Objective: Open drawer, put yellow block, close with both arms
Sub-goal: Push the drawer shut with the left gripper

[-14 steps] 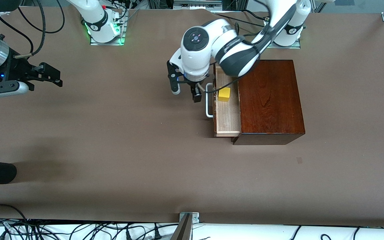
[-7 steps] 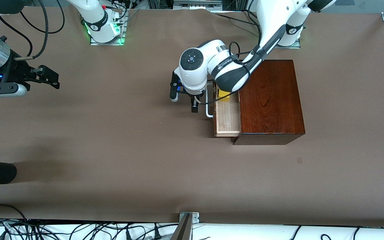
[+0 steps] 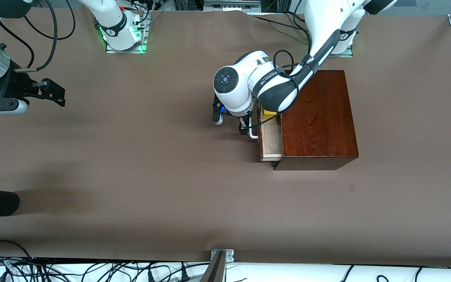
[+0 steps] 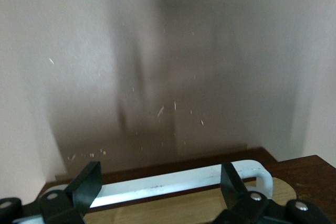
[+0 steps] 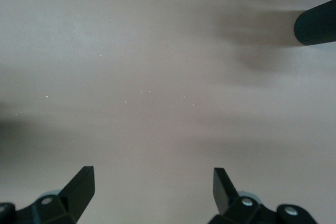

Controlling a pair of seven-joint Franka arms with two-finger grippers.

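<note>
Fingers of the left gripper were spread wide and set against the white bar handle of the drawer, one finger near each end of the bar, holding nothing; that looked like a stance for pushing the dark front flat and square rather than for gripping. The drawer stood only partly out of the dark reddish-brown wooden box, its pale tray showing as a narrow strip on the side toward the right arm's end of the counter. The yellow block lay inside the tray, mostly hidden under the left arm's wrist, so the placing step seemed done and closing was the step in hand. The right gripper waited well apart over bare counter at its own end, fingers open and empty, probably held clear so the left arm could work.
</note>
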